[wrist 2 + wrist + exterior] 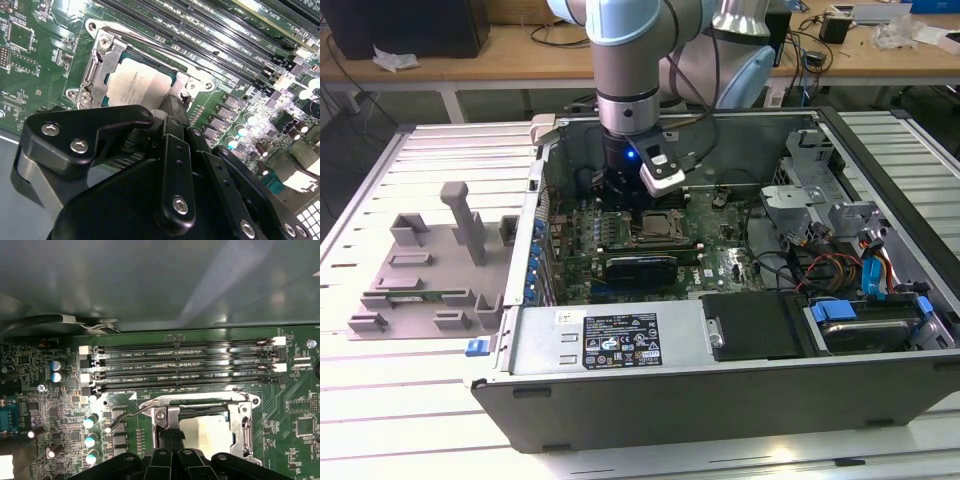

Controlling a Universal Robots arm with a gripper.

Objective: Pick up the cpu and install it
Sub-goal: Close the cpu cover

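Observation:
The cpu [134, 82] lies flat inside the metal-framed socket [97, 65] on the green motherboard, its silver top facing up. In the first wrist view the cpu [207, 432] sits in the socket [167, 415], with a thin lever [122, 419] sticking out beside it. My gripper [172, 106] is shut, its black fingertips pressed together at the cpu's edge by the socket frame, with nothing seen between them. The gripper [172, 436] points down at that same edge. In the exterior view the arm reaches down into the open computer case above the socket [655, 225].
Several memory slots [185, 365] run beside the socket. The case wall [545, 200] stands close on the exterior view's left. A power supply [610, 340], a drive cage [810, 180] and cables [825, 265] fill the case. A grey fixture plate [420, 270] lies outside.

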